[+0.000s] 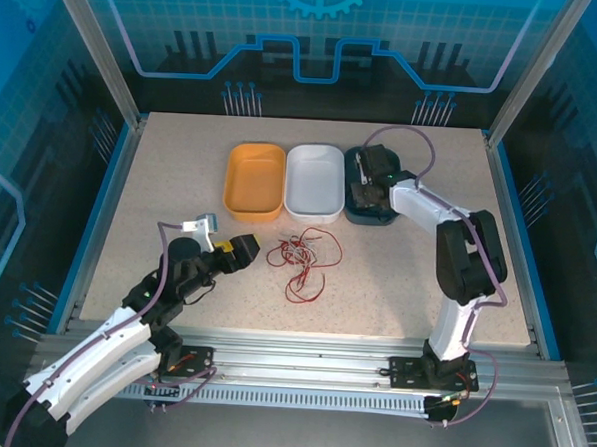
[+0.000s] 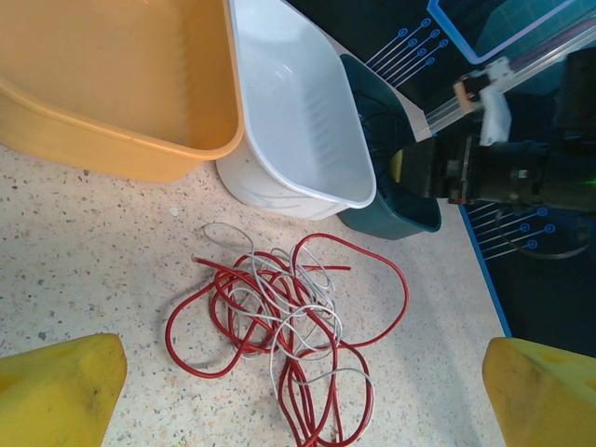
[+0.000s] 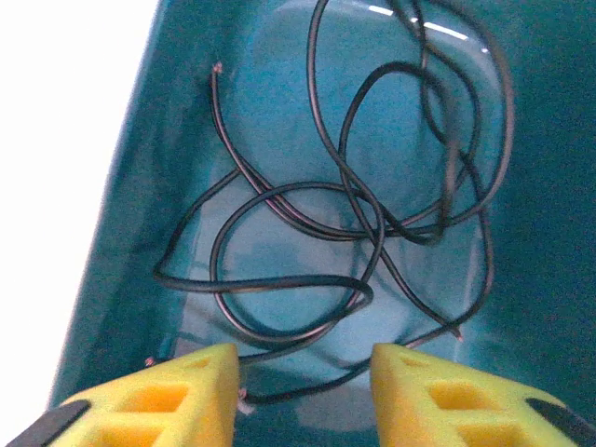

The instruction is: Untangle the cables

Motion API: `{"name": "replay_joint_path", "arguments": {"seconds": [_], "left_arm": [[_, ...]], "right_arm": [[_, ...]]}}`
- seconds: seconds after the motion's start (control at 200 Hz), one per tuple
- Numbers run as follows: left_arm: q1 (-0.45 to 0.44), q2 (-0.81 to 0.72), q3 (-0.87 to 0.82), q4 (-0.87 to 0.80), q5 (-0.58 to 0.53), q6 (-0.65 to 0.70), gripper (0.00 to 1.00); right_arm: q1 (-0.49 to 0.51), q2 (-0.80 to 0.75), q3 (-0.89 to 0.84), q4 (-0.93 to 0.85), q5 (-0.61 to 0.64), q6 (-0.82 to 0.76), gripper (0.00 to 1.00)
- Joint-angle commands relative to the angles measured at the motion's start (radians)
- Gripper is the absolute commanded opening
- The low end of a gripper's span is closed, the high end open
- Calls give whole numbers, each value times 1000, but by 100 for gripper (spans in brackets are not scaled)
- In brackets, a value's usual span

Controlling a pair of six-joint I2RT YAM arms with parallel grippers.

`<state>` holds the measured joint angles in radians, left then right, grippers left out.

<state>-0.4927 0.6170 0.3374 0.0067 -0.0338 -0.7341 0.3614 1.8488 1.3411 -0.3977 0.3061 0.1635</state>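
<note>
A tangle of red cables (image 2: 298,345) and pale whitish cables (image 2: 296,317) lies on the speckled table; from above, the same red and whitish bundle (image 1: 303,259) sits mid-table. My left gripper (image 1: 249,249) hovers just left of it, open, its yellow fingertips (image 2: 56,386) apart at the frame's lower corners with nothing between. A black cable (image 3: 354,205) lies looped inside the dark teal bin (image 1: 367,213). My right gripper (image 1: 365,194) hangs over that bin, open, its yellow pads (image 3: 177,396) above the black loops without holding them.
An orange bin (image 1: 255,180) and a white bin (image 1: 315,181) stand side by side left of the teal one at the table's back. Blue rails edge the table left and right. The right arm (image 1: 467,262) rises along the right side.
</note>
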Motion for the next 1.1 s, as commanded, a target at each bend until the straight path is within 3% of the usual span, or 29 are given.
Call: {"name": "replay_joint_path", "arguments": {"seconds": [0.0,0.38,0.55,0.615,0.655,1.016,1.091], "left_arm": [[9,8,-8,34,-5,-2,99],[9,41,12,30,6,-5,99],[9,98,39,7,20,-11,99],[8,125,44,14,27,-20,99],[8,146,48,15,33,-26,99],[-42,380,147,-2,71,5,99],[-56,432,172,-1,79,9,99]], "right_arm": [[13,-97,36,-50,5,4,46],[42,-292,71,-223,1,77,51],[130,-413,-16,-228,7,150,75],[158,-449,-54,-231,-6,194,87],[174,-471,-84,-230,-10,224,100],[229,-574,-311,-189,-180,411,100],[237,-541,-314,-201,-200,403,94]]}}
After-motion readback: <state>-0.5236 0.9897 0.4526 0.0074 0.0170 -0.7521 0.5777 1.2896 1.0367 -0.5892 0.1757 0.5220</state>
